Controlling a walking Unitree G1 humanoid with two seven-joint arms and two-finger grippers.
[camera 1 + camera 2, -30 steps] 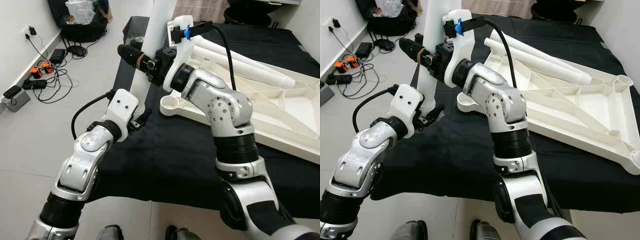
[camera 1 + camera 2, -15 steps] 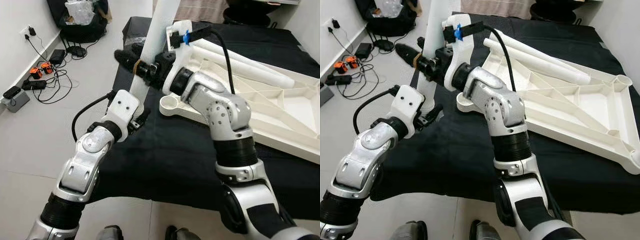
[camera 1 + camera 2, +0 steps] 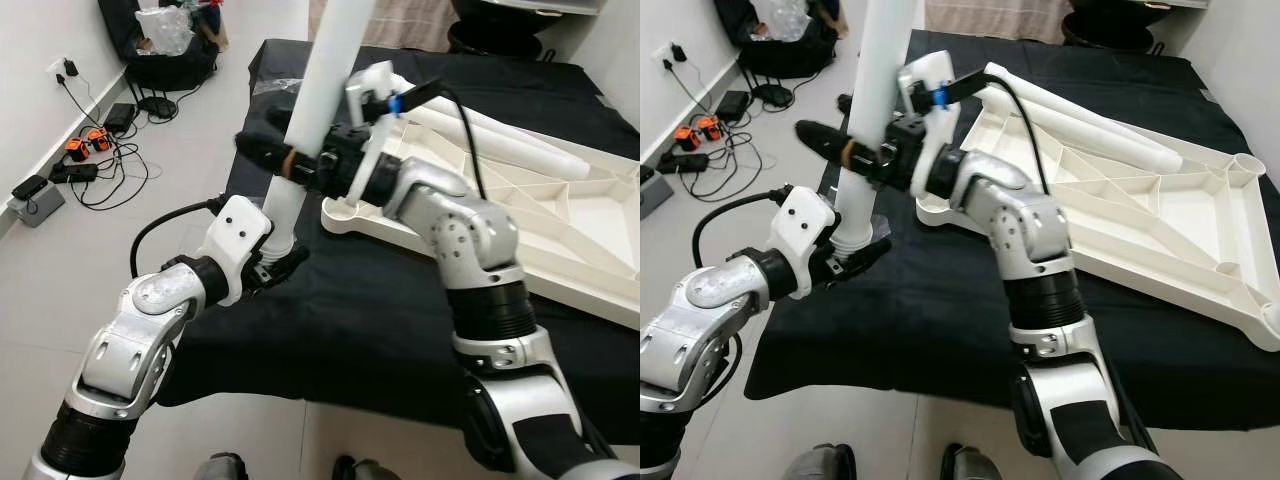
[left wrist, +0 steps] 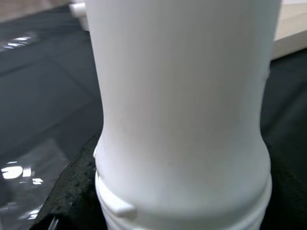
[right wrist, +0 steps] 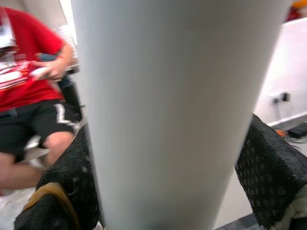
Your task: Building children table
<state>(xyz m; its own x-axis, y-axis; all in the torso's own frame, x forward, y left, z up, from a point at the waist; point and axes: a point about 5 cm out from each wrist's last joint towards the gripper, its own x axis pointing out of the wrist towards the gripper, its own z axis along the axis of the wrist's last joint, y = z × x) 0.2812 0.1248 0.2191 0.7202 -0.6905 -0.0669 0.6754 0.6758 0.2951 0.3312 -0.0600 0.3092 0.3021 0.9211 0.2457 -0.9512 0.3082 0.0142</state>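
A long white table leg [image 3: 322,90] stands nearly upright over the near left part of the black cloth. My left gripper [image 3: 277,257] is shut on its ringed lower end [image 4: 182,191]. Higher up, my right gripper [image 3: 283,160] is shut on the middle of the leg [image 5: 177,110], with a black finger [image 5: 67,182] on either side. The white tabletop [image 3: 570,235] lies upside down on the cloth to the right. Its round corner socket [image 3: 343,208] sits just right of the leg's lower end. Two more white legs [image 3: 500,125] lie across the tabletop.
The black-covered surface [image 3: 330,320] ends at a front edge close to me, with pale floor [image 3: 60,260] to the left. Cables and chargers [image 3: 85,150] lie by the left wall. A seated person in a red shirt [image 5: 24,81] is beyond the leg.
Both grippers and the leg have shifted a little, and the leg stands slightly more upright. My right gripper now sits closer to the corner socket. Both grips hold.
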